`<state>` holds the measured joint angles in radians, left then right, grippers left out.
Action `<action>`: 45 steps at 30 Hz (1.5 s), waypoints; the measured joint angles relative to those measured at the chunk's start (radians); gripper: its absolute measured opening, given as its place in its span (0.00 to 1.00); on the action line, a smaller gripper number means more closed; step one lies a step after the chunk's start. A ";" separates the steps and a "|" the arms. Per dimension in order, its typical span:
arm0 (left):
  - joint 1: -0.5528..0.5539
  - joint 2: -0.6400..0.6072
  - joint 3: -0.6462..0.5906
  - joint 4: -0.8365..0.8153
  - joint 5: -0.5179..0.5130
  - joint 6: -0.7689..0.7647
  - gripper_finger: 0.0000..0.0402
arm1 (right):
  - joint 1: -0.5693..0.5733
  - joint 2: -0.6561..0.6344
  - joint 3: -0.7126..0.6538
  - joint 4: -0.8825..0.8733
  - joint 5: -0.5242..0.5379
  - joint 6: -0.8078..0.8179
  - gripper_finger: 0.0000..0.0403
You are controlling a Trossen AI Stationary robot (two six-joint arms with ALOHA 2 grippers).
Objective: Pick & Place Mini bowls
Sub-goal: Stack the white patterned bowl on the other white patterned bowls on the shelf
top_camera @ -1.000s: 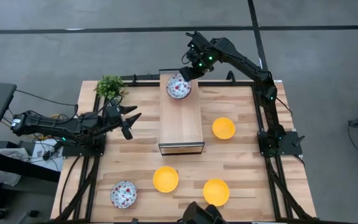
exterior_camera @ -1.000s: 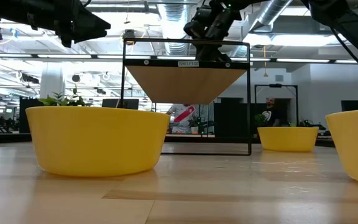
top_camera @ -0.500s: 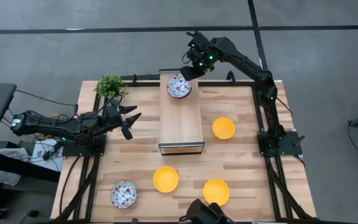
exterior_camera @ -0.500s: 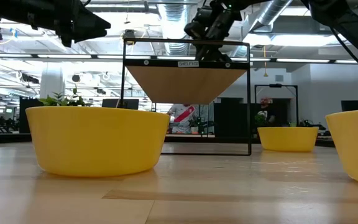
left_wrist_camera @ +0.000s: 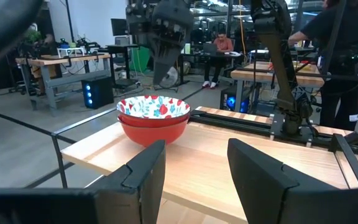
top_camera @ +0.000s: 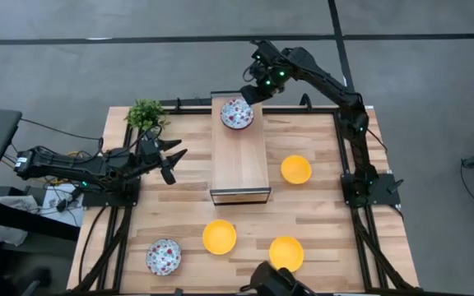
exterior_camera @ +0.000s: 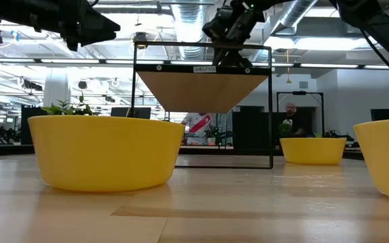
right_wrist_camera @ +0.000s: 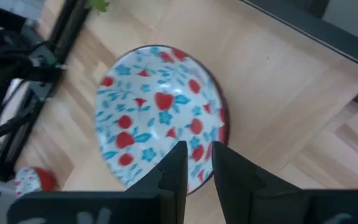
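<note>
Raised wooden shelf [top_camera: 239,156] at table centre, running 12 to 6 o'clock. Stacked floral bowls [top_camera: 236,113] at the shelf's 12 o'clock end; left wrist view shows two nested there, red outside, floral inside. Right gripper [top_camera: 252,89] just off the stack at its 1 o'clock, above the rim, fingers [right_wrist_camera: 174,163] slightly apart, narrow gap, nothing between them; stack sits free on the shelf. Left gripper [top_camera: 174,161] at 9 o'clock of the shelf, near the table's left edge, fingers part open, empty, pointing toward the shelf. Potted plant [top_camera: 145,114] at the table's 10 o'clock corner, just beyond the left gripper. Yellow bowl [top_camera: 296,169] on the table at 3 o'clock of the shelf, well apart from it. Second yellow bowl [top_camera: 219,237] at 6 o'clock, just past the shelf's near end. Third yellow bowl [top_camera: 285,253] beside it toward 5 o'clock, apart. Lone floral bowl [top_camera: 163,256] at the table's 7 o'clock corner. All bowls upright. Low view: big yellow bowl in front, shelf frame behind, right gripper above the shelf top. People at desks in the room behind, in left wrist view.
</note>
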<state>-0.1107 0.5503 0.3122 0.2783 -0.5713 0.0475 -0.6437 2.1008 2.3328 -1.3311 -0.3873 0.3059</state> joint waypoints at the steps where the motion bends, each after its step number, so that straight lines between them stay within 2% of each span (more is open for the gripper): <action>1: 0.000 0.000 0.000 0.000 0.000 0.000 0.43 | 0.000 -0.007 0.000 -0.004 -0.009 -0.001 0.16; 6: 0.000 0.000 0.000 -0.023 0.000 0.000 0.43 | 0.007 -0.069 0.000 -0.105 -0.021 -0.094 0.16; 10: -0.002 0.000 0.000 -0.059 0.000 0.000 0.43 | 0.044 -0.151 0.001 -0.235 0.110 -0.220 0.16; 12: -0.002 0.000 0.000 -0.069 0.000 -0.001 0.43 | 0.068 -0.196 0.000 -0.236 0.176 -0.265 0.16; 15: -0.002 -0.001 0.000 -0.069 0.000 -0.003 0.43 | 0.094 -0.279 0.000 -0.210 0.194 -0.313 0.16; 23: -0.002 -0.002 0.000 -0.069 0.000 -0.003 0.43 | 0.126 -0.484 0.000 -0.200 0.355 -0.282 0.16; 32: -0.002 -0.002 0.000 -0.069 0.000 -0.004 0.43 | 0.232 -0.604 -0.022 -0.160 0.413 -0.264 0.16; 36: -0.002 -0.002 0.000 -0.065 0.000 -0.032 0.43 | 0.294 -0.668 -0.222 -0.023 0.445 -0.253 0.16; 40: -0.002 -0.002 0.000 -0.048 0.027 -0.161 0.43 | 0.339 -0.780 -0.558 0.215 0.442 -0.222 0.16; 42: -0.002 -0.002 0.000 -0.046 0.099 -0.200 0.43 | 0.350 -0.850 -0.732 0.356 0.440 -0.193 0.16; 45: -0.002 -0.002 0.000 -0.045 0.262 -0.214 0.43 | 0.365 -0.957 -0.980 0.564 0.439 -0.133 0.16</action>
<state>-0.1123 0.5485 0.3126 0.2329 -0.3093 -0.1665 -0.2786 1.1434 1.3524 -0.7666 0.0517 0.1730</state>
